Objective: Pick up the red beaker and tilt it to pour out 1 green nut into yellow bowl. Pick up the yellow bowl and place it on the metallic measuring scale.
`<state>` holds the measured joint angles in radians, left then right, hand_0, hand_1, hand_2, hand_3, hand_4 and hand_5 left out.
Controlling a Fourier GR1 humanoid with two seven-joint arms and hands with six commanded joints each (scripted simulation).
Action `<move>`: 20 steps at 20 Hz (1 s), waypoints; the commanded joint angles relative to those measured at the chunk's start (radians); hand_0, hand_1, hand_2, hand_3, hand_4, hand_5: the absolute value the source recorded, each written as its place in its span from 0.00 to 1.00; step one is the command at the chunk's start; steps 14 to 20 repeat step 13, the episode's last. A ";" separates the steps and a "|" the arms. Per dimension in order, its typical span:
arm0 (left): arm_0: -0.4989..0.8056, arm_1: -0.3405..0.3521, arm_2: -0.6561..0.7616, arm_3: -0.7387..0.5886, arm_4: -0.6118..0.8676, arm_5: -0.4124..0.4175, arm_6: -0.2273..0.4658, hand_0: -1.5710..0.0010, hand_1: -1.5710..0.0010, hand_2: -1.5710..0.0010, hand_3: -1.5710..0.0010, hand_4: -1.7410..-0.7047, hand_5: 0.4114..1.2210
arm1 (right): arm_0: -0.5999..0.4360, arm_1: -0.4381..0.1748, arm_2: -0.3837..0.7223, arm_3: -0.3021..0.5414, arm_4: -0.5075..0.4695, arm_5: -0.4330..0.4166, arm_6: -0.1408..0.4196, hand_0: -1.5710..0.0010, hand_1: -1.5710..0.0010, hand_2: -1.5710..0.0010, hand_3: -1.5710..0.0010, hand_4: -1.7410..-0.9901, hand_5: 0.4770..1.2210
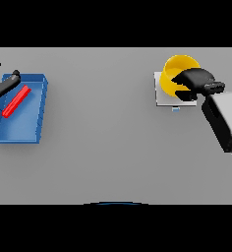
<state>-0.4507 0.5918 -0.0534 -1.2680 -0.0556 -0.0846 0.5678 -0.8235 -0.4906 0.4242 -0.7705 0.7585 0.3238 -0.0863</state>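
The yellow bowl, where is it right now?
In the head view the yellow bowl is far right on the table, on the scale, with the right hand curled on its rim.

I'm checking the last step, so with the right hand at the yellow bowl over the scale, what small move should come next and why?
Probably open the right hand and lift it away. The yellow bowl already appears to sit on the metallic measuring scale, with the hand wrapped around its near side, so releasing would likely finish the placement. The left hand is by the blue tray.
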 commanded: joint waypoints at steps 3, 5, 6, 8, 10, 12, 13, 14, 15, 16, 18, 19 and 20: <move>-0.003 -0.007 0.006 0.007 0.010 -0.001 -0.012 1.00 1.00 1.00 1.00 0.87 0.44 | 0.006 0.005 -0.012 0.004 -0.021 0.021 0.000 0.61 0.65 0.70 0.75 0.33 0.56; -0.001 -0.005 -0.003 0.005 -0.001 -0.001 -0.021 1.00 1.00 1.00 1.00 0.88 0.42 | 0.000 0.008 -0.007 0.017 -0.014 0.021 -0.001 0.75 0.76 0.81 0.84 0.35 0.50; -0.010 -0.008 -0.002 0.014 -0.002 0.000 -0.020 1.00 1.00 1.00 1.00 0.88 0.42 | -0.002 0.005 -0.009 0.024 -0.015 0.017 -0.015 0.80 0.81 0.85 0.87 0.37 0.48; -0.014 -0.008 -0.002 0.014 -0.001 0.000 -0.010 1.00 1.00 1.00 1.00 0.87 0.42 | -0.006 0.002 0.006 0.020 -0.002 0.028 -0.011 0.87 0.88 0.90 0.92 0.41 0.46; -0.004 -0.001 0.000 0.001 0.001 -0.001 -0.014 1.00 1.00 1.00 1.00 0.87 0.42 | -0.007 -0.008 0.009 0.016 -0.002 0.050 -0.006 0.92 0.92 0.94 0.95 0.44 0.44; -0.014 -0.006 -0.004 0.012 -0.005 0.000 -0.006 1.00 1.00 1.00 1.00 0.88 0.43 | -0.008 -0.007 0.010 0.017 -0.002 0.059 0.005 0.95 0.95 0.96 0.97 0.46 0.42; -0.014 -0.007 -0.003 0.015 -0.004 0.000 -0.014 1.00 1.00 1.00 1.00 0.88 0.43 | -0.005 -0.005 0.011 0.013 -0.004 0.064 0.005 0.96 0.96 0.97 0.97 0.47 0.41; -0.014 -0.007 -0.003 0.015 -0.004 0.000 -0.014 1.00 1.00 1.00 1.00 0.88 0.43 | -0.005 -0.005 0.011 0.013 -0.004 0.064 0.005 0.96 0.96 0.97 0.97 0.47 0.41; -0.014 -0.007 -0.003 0.015 -0.004 0.000 -0.014 1.00 1.00 1.00 1.00 0.88 0.43 | -0.005 -0.005 0.011 0.013 -0.004 0.064 0.005 0.96 0.96 0.97 0.97 0.47 0.41; -0.014 -0.007 -0.003 0.015 -0.004 0.000 -0.014 1.00 1.00 1.00 1.00 0.88 0.43 | -0.005 -0.005 0.011 0.013 -0.004 0.064 0.005 0.96 0.96 0.97 0.97 0.47 0.41; -0.014 -0.007 -0.003 0.015 -0.004 0.000 -0.014 1.00 1.00 1.00 1.00 0.88 0.43 | -0.005 -0.005 0.011 0.013 -0.004 0.064 0.005 0.96 0.96 0.97 0.97 0.47 0.41; -0.014 -0.007 -0.003 0.015 -0.004 0.000 -0.014 1.00 1.00 1.00 1.00 0.88 0.43 | -0.005 -0.005 0.011 0.013 -0.004 0.064 0.005 0.96 0.96 0.97 0.97 0.47 0.41; -0.014 -0.007 -0.003 0.015 -0.004 0.000 -0.014 1.00 1.00 1.00 1.00 0.88 0.43 | -0.005 -0.005 0.011 0.013 -0.004 0.064 0.005 0.96 0.96 0.97 0.97 0.47 0.41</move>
